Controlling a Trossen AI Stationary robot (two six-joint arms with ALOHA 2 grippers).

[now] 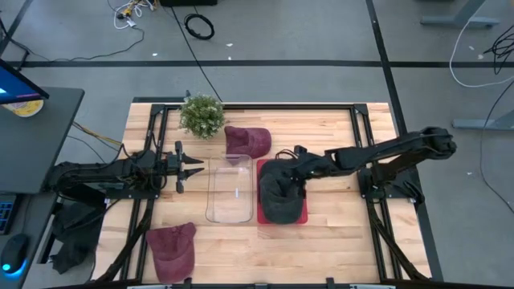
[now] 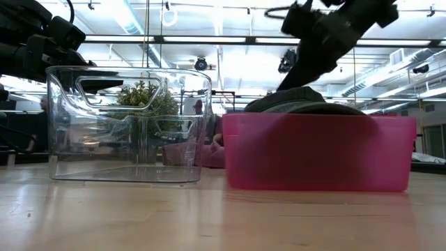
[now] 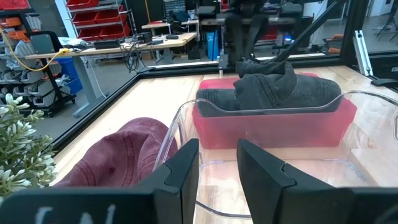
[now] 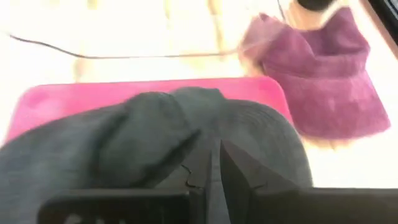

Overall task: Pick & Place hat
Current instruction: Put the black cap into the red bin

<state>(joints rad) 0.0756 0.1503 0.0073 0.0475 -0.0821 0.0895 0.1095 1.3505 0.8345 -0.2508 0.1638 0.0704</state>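
1. At the far left of the light wooden table (image 1: 337,233) we see the left gripper (image 1: 195,168) of the dark left arm, hanging at mid-table with its tips aimed at the clear bin; in its wrist view its two dark fingers (image 3: 186,168) stand slightly apart with nothing between them.
2. Near the front edge, left of centre, we find a maroon cloth cap (image 1: 171,250) lying flat on the wood, well apart from both grippers.
3. At the back edge sits a small green potted plant (image 1: 201,116), and just right of it lies a second maroon cloth cap (image 1: 246,141), near the back end of the clear bin.
4. In the middle stands a clear plastic bin with cut-out handles (image 1: 230,189), upright; we can see nothing inside it.
5. Just right of it, close alongside, is a pink rectangular plastic bin (image 1: 261,172).
6. The task's dark grey cloth hat (image 1: 279,197) lies in the pink bin, bulging above its rim in the low view.
7. The right gripper (image 1: 287,178) reaches in from the right over that bin, and in its wrist view its dark fingers (image 4: 233,163) are pinched together on a fold of the grey hat's fabric.
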